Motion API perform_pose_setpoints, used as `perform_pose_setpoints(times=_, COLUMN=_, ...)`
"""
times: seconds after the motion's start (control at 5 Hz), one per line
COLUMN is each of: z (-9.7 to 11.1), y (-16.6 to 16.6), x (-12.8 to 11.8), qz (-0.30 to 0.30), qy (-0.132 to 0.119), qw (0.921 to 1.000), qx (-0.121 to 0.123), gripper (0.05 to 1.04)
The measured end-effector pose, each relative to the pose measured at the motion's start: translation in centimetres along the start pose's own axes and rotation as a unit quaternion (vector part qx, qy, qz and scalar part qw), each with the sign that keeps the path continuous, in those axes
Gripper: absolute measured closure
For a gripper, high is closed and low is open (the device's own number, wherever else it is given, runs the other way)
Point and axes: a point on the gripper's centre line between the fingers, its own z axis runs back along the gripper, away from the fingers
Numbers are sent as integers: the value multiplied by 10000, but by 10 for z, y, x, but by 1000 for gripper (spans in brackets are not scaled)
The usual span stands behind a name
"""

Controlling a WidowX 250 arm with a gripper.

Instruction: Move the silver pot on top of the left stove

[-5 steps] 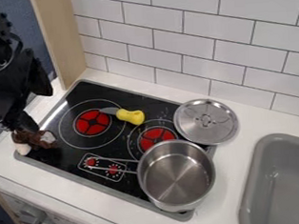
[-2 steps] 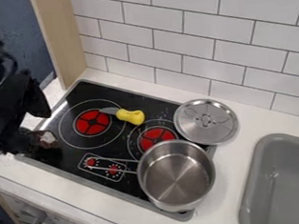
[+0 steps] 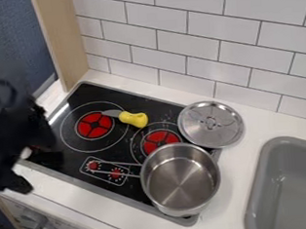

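Note:
The silver pot (image 3: 180,179) stands upright at the cooktop's front right corner, its base partly past the edge. Its wire handle points left across the control panel. Far to the pot's left, the black gripper (image 3: 23,161) hangs over the cooktop's front left corner, apart from the pot. The left stove burner (image 3: 94,125) has a knife (image 3: 132,119) with a yellow handle lying with its blade tip at the burner's right edge. A small brown and white object at the front left corner is mostly hidden behind the gripper.
A silver lid (image 3: 210,124) lies at the cooktop's back right edge, close behind the pot. The right burner (image 3: 160,141) lies between pot and knife. A grey sink (image 3: 267,178) is at the right; a tiled wall (image 3: 197,45) runs along the back.
The gripper has come down the view toward the counter's front left, now covering most of the brown and white object. Pot, lid and knife have not moved.

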Motion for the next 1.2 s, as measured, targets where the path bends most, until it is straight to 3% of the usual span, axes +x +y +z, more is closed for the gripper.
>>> perform_pose_setpoints(times=0.2, z=-20, y=14, x=-37, qz=-17, qy=-118, qw=9989, qx=457, gripper=84)
perform_pose_setpoints(times=0.4, z=-25, y=19, x=-67, qz=-242, qy=-176, qw=9986, qx=443, gripper=84)
perform_pose_setpoints(times=0.6, z=-21, y=20, x=-90, qz=-413, qy=-74, qw=9980, qx=481, gripper=84)
perform_pose_setpoints(times=1.0, z=-13, y=6, x=-106, qz=-303, qy=105, qw=9991, qx=284, gripper=84)
perform_pose_setpoints(times=1.2, z=-21, y=-4, x=-116, qz=-250, qy=144, qw=9989, qx=357, gripper=84)
